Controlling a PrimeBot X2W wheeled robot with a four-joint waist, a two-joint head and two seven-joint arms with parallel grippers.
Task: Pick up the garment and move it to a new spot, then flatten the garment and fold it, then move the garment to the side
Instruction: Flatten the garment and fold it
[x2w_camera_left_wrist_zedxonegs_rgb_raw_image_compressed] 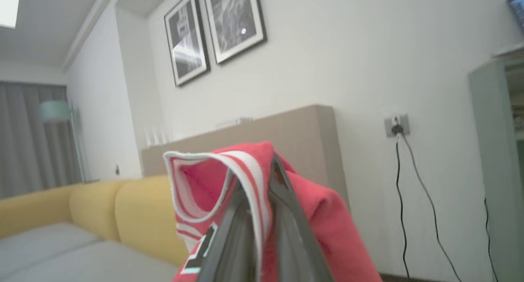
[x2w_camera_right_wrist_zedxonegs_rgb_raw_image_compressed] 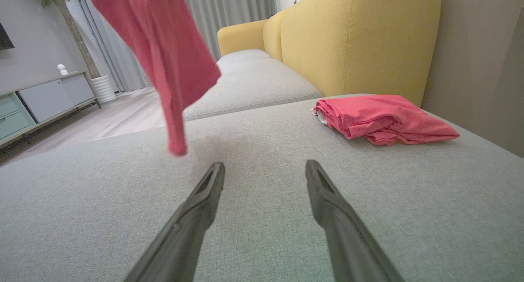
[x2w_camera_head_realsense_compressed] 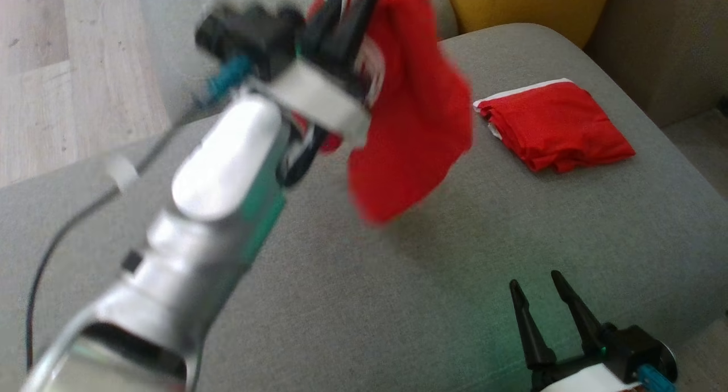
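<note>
The garment [x2w_camera_head_realsense_compressed: 415, 124], a red jersey with white-striped trim, hangs in the air above the grey sofa seat [x2w_camera_head_realsense_compressed: 398, 301]. My left gripper [x2w_camera_head_realsense_compressed: 344, 22] is raised high, blurred, and shut on its upper edge. In the left wrist view the two fingers of the left gripper [x2w_camera_left_wrist_zedxonegs_rgb_raw_image_compressed: 260, 179] pinch the white trim, and the red cloth of the garment [x2w_camera_left_wrist_zedxonegs_rgb_raw_image_compressed: 323, 216] drapes over them. The hanging garment [x2w_camera_right_wrist_zedxonegs_rgb_raw_image_compressed: 163, 48] ends just above the cushion. My right gripper [x2w_camera_head_realsense_compressed: 534, 281] rests low at the front right, open and with nothing between its fingers [x2w_camera_right_wrist_zedxonegs_rgb_raw_image_compressed: 265, 166].
A second red garment [x2w_camera_head_realsense_compressed: 554, 124], folded, lies on the seat at the far right [x2w_camera_right_wrist_zedxonegs_rgb_raw_image_compressed: 385, 118]. Yellow back cushions [x2w_camera_right_wrist_zedxonegs_rgb_raw_image_compressed: 352, 40] rise behind it. Wooden floor [x2w_camera_head_realsense_compressed: 68, 67] lies past the seat's left edge. A black cable [x2w_camera_head_realsense_compressed: 57, 238] trails from my left arm.
</note>
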